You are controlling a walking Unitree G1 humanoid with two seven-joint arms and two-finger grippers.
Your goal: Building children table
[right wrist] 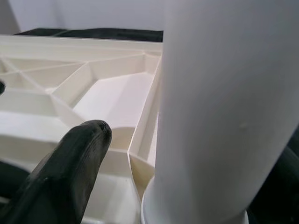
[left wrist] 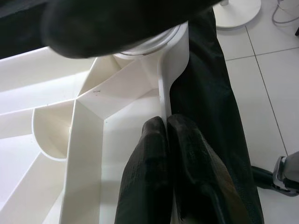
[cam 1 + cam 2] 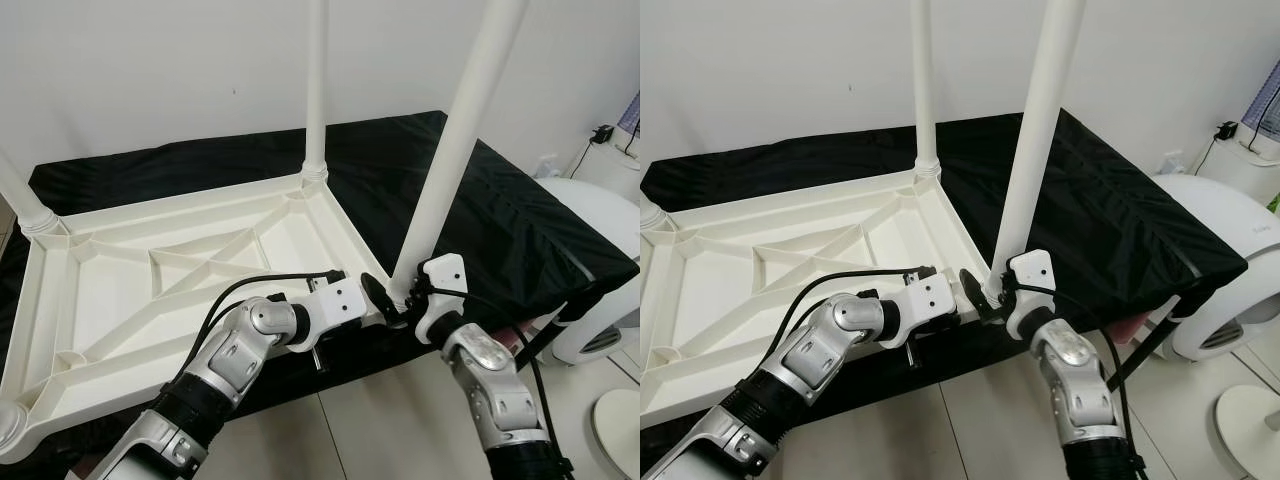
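The white plastic tabletop (image 3: 190, 275) lay upside down on a surface draped in black cloth (image 3: 500, 220), its ribbed underside facing up; three legs stood in their corner sockets, the far leg (image 3: 316, 90), the near leg (image 3: 455, 140) by my grippers and a left leg (image 3: 22, 195), each cut off by the frame edge; a fourth rounded corner (image 3: 8, 425) showed at the lower left, too cropped to tell what it was.

My left gripper (image 2: 164, 140) sat at the tabletop's near right rim, its two black fingers (image 2: 145, 168) pressed narrow together with the thin rim wall pinched between them, just below the near leg's socket; a dark blurred shape crossed the top of that wrist view and I could not make it out.

My right gripper (image 3: 400, 300) was at the base of the near leg; one black finger (image 1: 70, 172) showed beside the leg, the other was hidden behind it, so I could not tell its spread.

A white rounded appliance (image 3: 600, 260) stood on the tiled floor (image 3: 380, 430) to the right.
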